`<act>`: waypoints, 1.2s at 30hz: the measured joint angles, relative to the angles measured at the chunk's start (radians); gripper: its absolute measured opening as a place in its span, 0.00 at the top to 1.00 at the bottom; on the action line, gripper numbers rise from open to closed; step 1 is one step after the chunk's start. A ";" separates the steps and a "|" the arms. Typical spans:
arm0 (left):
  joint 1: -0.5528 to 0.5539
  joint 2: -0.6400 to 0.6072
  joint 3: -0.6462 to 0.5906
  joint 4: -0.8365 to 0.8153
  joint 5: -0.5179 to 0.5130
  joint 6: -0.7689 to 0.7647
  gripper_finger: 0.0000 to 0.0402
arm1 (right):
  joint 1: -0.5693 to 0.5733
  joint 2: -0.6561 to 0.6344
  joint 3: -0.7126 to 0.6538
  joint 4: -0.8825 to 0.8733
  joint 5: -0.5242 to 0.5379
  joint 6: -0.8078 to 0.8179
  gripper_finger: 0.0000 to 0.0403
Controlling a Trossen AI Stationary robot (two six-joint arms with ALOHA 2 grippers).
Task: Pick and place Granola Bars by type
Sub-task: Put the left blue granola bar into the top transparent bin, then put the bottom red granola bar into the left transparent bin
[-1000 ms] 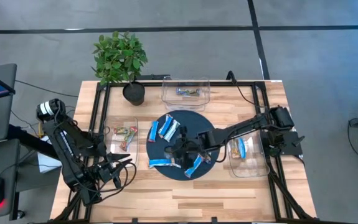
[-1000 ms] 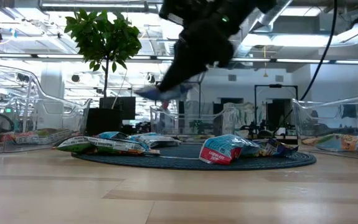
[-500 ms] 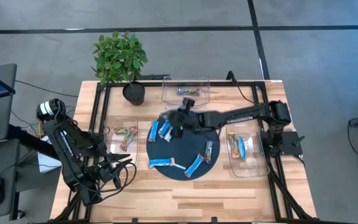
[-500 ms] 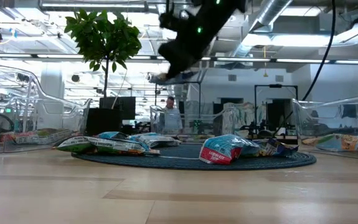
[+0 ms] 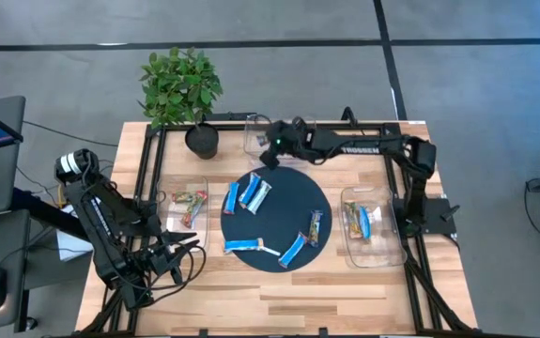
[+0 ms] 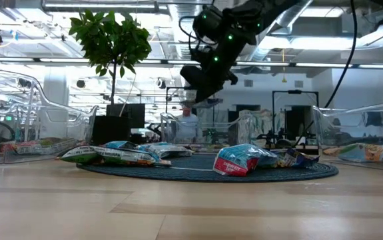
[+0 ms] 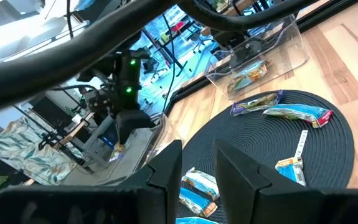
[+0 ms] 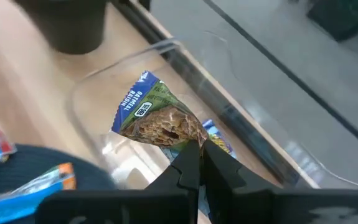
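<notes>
My right gripper point(image 5: 271, 144) is out over the clear far bin point(image 5: 300, 148), shut on a green-and-brown granola bar point(image 8: 155, 116); in the low view that bar point(image 6: 208, 102) hangs high above the table. Another bar point(image 8: 216, 142) lies in the bin below it. Several blue bars point(image 5: 258, 195) and one brownish bar point(image 5: 315, 227) lie flat on the dark round mat point(image 5: 288, 188). Multicoloured bars point(image 5: 188, 207) lie in the left bin, and a blue one point(image 5: 364, 222) in the right bin. My left gripper point(image 7: 198, 163) waits open near the table's left near corner. My right gripper pinches the green-and-brown bar by one end of its wrapper point(image 8: 187, 139) between its two fingertips point(image 8: 189, 163). The rest of the bar sticks out beyond the fingers. It is lifted clear, over the far bin.
A potted plant point(image 5: 182, 89) stands at the far left corner, close to the far bin. Dark frame rails point(image 5: 150, 178) run along the table's left, far and right sides. Bare wood point(image 5: 279, 296) lies along the near edge.
My right gripper, shut on the bar throughout, has travelled from the near part of the mat across it toward the table's far edge, and now stands over the far bin. The bar has gone with it, clear of the mat.
</notes>
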 joint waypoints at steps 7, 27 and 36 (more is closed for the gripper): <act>0.000 0.000 0.000 0.000 0.000 0.000 0.78 | -0.054 0.000 0.000 0.000 -0.051 0.044 1.00; 0.000 0.000 0.000 0.000 -0.001 0.000 0.78 | -0.083 0.027 -0.001 0.009 -0.066 0.079 0.81; 0.000 0.000 0.000 0.000 -0.001 0.004 0.78 | -0.057 0.026 -0.001 0.020 -0.064 -0.041 0.69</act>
